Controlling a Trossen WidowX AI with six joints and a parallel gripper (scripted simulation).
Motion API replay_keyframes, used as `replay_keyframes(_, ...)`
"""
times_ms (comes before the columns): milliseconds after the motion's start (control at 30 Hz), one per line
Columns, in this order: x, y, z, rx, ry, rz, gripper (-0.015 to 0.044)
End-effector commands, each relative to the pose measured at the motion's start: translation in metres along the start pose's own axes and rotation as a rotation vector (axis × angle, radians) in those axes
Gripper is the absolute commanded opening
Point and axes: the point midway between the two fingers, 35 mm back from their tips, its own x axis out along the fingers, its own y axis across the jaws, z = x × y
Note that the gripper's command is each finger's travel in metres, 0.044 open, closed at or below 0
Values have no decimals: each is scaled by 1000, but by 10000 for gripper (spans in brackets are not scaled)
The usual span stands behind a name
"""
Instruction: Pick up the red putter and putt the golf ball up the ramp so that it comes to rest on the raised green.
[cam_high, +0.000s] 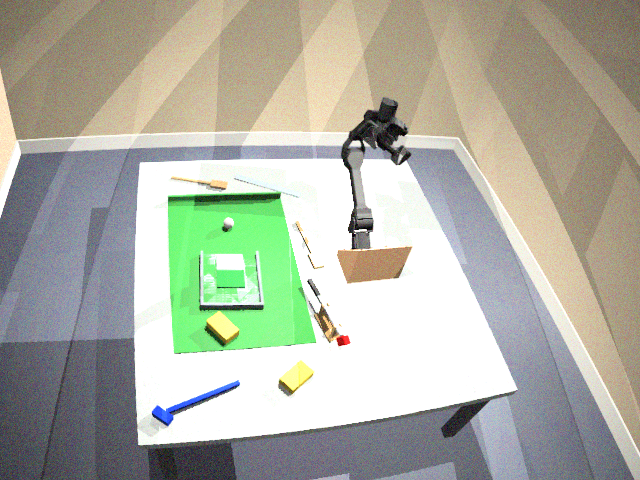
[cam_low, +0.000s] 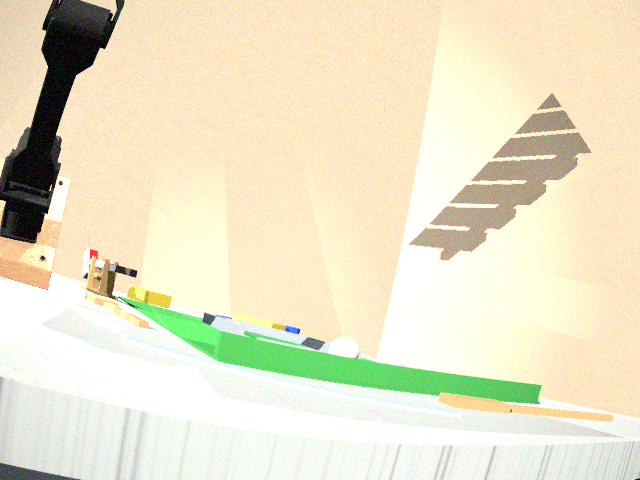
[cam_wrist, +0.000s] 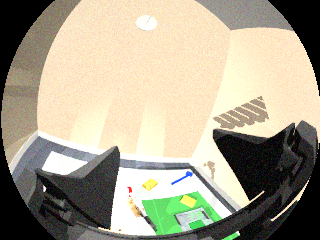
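High overhead; low table-edge side view; raised wrist view; shared green mat (cam_high: 191, 320)

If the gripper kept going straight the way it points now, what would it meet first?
Probably nothing nearby: the open gripper is held high and empty, aimed over the table toward the far wall. Depth is unclear.
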Motion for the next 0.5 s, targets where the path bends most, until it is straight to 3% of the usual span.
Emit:
replay_keyframes(0,50,-5,-40,-26,175,10,440)
replay_keyframes(233,127,-7,-142,-56,506,106,440)
replay_keyframes(467,166,8,-260,-47,803,279,440)
